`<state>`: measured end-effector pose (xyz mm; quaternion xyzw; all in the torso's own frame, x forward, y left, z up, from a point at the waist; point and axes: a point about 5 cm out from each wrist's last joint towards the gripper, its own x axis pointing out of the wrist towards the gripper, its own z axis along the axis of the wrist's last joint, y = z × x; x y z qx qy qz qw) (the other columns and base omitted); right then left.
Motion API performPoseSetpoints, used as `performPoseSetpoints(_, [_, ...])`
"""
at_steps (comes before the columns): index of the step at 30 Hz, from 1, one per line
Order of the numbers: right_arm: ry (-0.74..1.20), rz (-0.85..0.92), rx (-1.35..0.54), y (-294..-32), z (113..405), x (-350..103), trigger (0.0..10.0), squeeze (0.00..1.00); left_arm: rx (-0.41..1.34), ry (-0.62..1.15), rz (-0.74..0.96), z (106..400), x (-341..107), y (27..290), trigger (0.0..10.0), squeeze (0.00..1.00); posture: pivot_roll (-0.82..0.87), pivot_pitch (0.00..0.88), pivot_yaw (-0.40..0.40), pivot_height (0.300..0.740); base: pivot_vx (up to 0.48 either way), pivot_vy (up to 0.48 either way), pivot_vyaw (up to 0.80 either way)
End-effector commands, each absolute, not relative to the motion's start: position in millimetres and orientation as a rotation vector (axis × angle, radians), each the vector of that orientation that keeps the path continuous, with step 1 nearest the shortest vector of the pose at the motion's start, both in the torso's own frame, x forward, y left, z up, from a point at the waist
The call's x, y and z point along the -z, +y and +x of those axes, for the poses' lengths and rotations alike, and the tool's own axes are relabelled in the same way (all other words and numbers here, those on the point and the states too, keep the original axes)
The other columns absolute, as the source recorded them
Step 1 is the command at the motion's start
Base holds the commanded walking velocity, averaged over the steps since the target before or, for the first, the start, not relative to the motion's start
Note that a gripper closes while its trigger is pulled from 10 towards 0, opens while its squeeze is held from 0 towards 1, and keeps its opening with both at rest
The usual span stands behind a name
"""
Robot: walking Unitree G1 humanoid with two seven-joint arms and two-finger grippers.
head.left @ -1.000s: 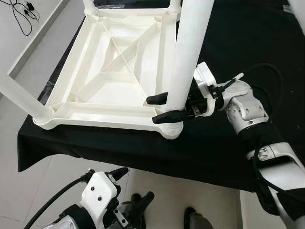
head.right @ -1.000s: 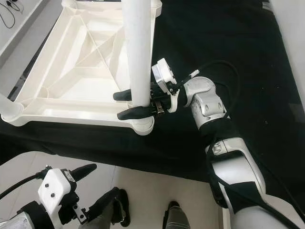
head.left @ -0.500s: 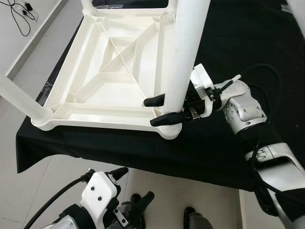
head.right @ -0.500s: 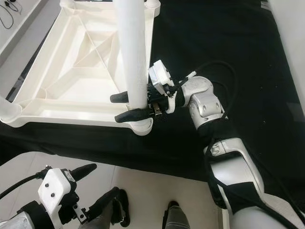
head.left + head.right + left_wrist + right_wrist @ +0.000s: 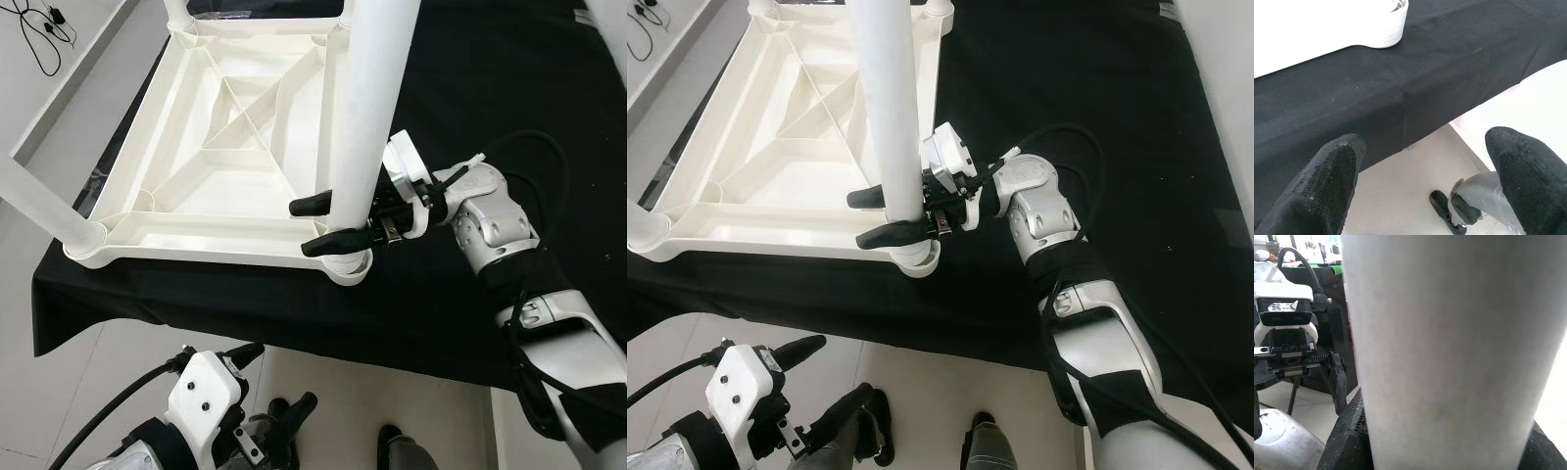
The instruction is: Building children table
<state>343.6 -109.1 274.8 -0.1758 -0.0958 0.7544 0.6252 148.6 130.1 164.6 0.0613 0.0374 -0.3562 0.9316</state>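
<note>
A white plastic children's table top (image 5: pixel 225 147) lies upside down on a black-covered table (image 5: pixel 470 117). A white round leg (image 5: pixel 367 108) stands upright in its near right corner socket (image 5: pixel 348 266). My right gripper (image 5: pixel 318 225) is shut on this leg just above the socket, one black finger on each side. The leg's white surface (image 5: pixel 1449 347) is close up in the right wrist view. Another leg (image 5: pixel 34 201) stands at the near left corner. My left gripper (image 5: pixel 269 392) hangs open below the table's front edge, its fingers (image 5: pixel 1327 181) wide apart over the floor.
The black cloth (image 5: pixel 245 304) drapes over the table's front edge. Pale tiled floor (image 5: pixel 88 382) lies below. My feet (image 5: pixel 392 450) stand close to the table. Black cables (image 5: pixel 44 39) lie on the floor at the far left.
My right gripper and the leg it holds have shifted slightly left. The left arm has not moved.
</note>
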Motion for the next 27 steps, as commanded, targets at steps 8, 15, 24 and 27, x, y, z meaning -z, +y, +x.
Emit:
performPoseSetpoints(8, [-0.105,-0.408,-1.702,-120.7,348.9,-257.4,10.0,0.0,0.733,0.111,0.11,145.7,-159.6,128.9,10.0,0.0,0.13,0.363,0.045,0.74,0.0,0.0,0.0])
performPoseSetpoints(15, [-0.102,-0.404,-1.695,-123.7,349.5,-259.3,10.0,0.0,0.733,0.112,0.11,145.8,-159.5,129.2,10.0,0.0,0.13,0.362,0.047,0.74,0.0,0.0,0.0])
performPoseSetpoints(24, [-0.081,-0.395,-1.705,-127.7,347.3,-260.0,10.0,0.0,0.732,0.113,0.11,146.0,-159.3,129.4,10.0,0.0,0.13,0.362,0.046,0.74,0.0,0.0,0.0])
performPoseSetpoints(27, [-0.072,-0.396,-1.711,-128.7,346.1,-259.6,10.0,0.0,0.732,0.113,0.11,146.1,-159.2,129.5,10.0,0.0,0.13,0.361,0.046,0.74,0.0,0.0,0.0])
